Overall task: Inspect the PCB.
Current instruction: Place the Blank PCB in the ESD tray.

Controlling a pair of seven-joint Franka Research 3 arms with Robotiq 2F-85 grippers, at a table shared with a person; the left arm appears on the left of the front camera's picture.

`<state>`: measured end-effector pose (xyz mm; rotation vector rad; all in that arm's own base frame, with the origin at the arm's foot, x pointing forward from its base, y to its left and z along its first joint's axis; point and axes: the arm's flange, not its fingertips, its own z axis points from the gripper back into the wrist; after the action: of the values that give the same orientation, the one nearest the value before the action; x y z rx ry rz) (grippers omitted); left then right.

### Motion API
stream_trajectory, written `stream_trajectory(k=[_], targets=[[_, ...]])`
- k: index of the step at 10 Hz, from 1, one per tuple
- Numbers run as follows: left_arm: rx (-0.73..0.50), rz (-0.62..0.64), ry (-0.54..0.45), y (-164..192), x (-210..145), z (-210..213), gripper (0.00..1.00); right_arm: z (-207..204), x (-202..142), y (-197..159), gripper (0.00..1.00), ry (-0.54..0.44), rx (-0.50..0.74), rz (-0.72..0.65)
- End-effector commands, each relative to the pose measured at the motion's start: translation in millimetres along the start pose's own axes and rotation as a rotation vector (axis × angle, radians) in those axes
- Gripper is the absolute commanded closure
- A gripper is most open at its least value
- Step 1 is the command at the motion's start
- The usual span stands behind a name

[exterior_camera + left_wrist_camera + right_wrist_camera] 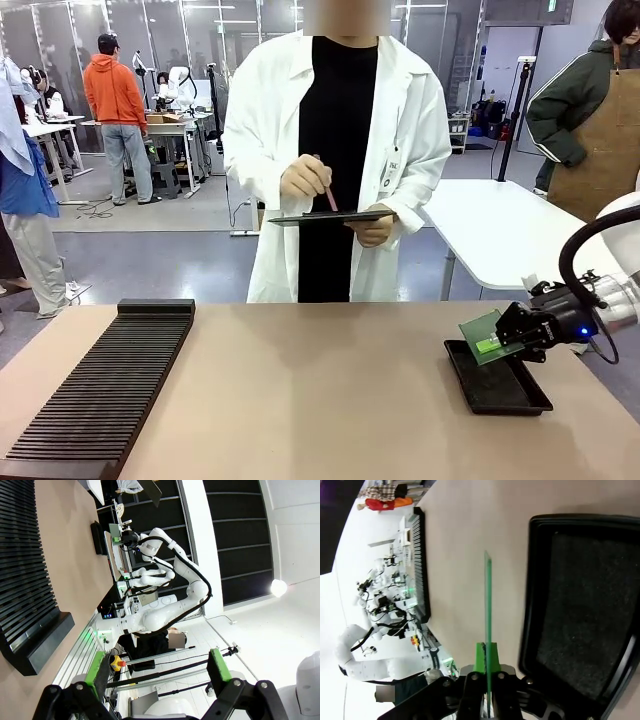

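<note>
The main risk, as I judge it, is the PCB (pixel 482 334) slipping or twisting out of the right tool (pixel 503 339): the board is pinched only along one edge, seen edge-on in the right wrist view (pixel 488 630) as a thin green line running straight out from between the green pads (pixel 480 657), so most of it hangs forward of the grip with nothing under it. A quick turn of the wrist, or a knock of the free edge against the rim of the black tray (pixel 531 404), could lever it loose, and it would drop onto the tray or the counter (pixel 320 400). A tight squeeze on so thin a board could also flex it. The right tool is clamped narrow on the PCB, which stands tilted just ahead of the fingertips, lifted clear of the tray and above its far-left corner. The left tool (pixel 159 667) stands wide with nothing between its pads, held well apart from the board. Across the counter from the right tool a person writes on a clipboard (pixel 330 216), so a long swing that way deserves care. The slotted black rack (pixel 100 390) lies well off to the far side from the right tool.
</note>
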<state>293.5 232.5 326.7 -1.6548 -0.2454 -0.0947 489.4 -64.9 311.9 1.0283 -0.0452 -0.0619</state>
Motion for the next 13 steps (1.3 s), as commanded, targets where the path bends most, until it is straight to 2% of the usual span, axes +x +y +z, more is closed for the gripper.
stream_trajectory(k=[1,8,9,13], targets=[[0.010,0.011,0.002,-4,3,2,0.00,-14,10,-6,0.97,0.005,-0.088,-0.029],[0.010,0.011,0.002,-4,3,2,0.00,-26,-2,-10,0.97,-0.028,-0.172,-0.021],[0.010,0.011,0.002,-4,3,2,0.00,-26,-3,-9,0.87,-0.031,-0.186,-0.024],[0.010,0.011,0.002,-4,3,2,0.00,-22,-6,4,0.22,-0.060,-0.241,-0.011]])
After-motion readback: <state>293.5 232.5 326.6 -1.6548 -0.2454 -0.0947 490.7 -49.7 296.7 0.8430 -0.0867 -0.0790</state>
